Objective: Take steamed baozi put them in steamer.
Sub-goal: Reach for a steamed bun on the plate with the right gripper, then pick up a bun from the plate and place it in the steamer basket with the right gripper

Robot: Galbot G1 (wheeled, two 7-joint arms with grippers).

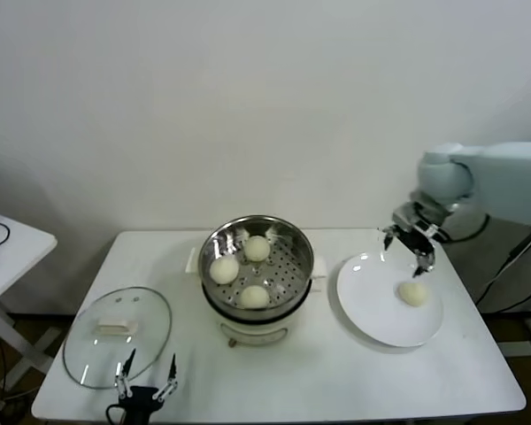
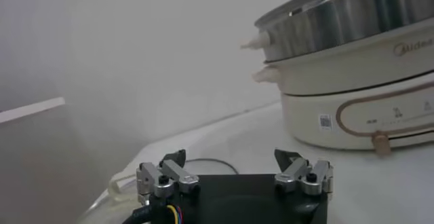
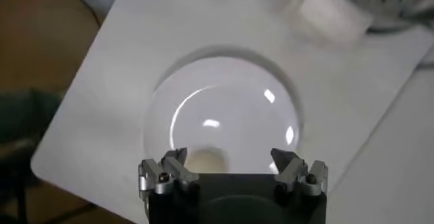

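The steamer (image 1: 299, 251) stands mid-table, a shiny steel pot on a cream base; the left wrist view catches its side (image 2: 352, 76). Three steamed baozi lie on its perforated floor, one at the back (image 1: 257, 249), one on the left (image 1: 224, 269) and one in front (image 1: 255, 297). Another baozi (image 1: 412, 293) rests on the white plate (image 1: 372, 305) to the right. My right gripper (image 1: 408, 247) hovers open above the plate's far side, holding nothing; from its wrist the baozi (image 3: 205, 159) peeks out by one finger. My left gripper (image 1: 146, 372) waits open at the table's front edge.
A round glass lid (image 1: 117, 335) lies flat at the front left, just behind my left gripper. A small white side table (image 1: 9, 243) stands off to the left. The wall rises close behind the table.
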